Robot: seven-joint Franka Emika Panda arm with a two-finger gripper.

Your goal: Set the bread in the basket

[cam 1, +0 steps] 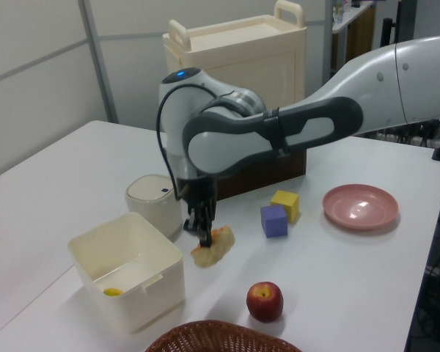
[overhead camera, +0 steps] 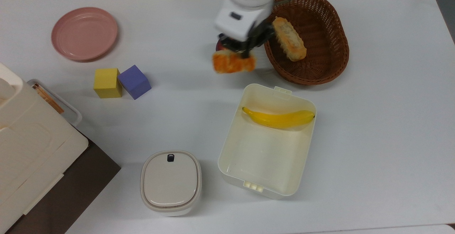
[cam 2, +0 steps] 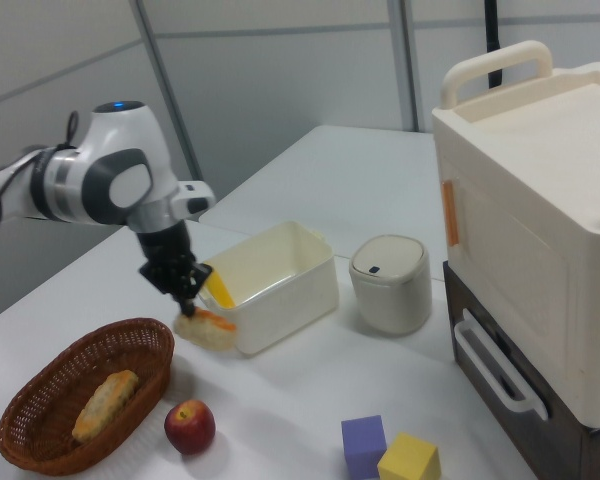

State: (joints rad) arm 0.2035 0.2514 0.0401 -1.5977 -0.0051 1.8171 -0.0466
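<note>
A: Top view? End effector (overhead camera: 239,53) clamped on bread (overhead camera: 233,63), held above the counter (overhead camera: 373,120), just short of the basket (overhead camera: 330,67).

B: Left and right views? Bread (cam 1: 212,246) (cam 2: 206,327) aloft; advice: clear the rim (cam 2: 100,340), release beside the loaf (cam 2: 102,404).

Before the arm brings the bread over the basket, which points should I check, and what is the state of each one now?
1. Grip: gripper shut on the bread, held off the table: ok.
2. Bread above the basket: not ok, it is short of the rim, on the top view's left.
3. Free space in the basket: ok, the long loaf leaves bare wicker.
4. Apple below the arm: cannot tell how much gap there is.
5. Cream box with banana apart from the path: ok.
</note>
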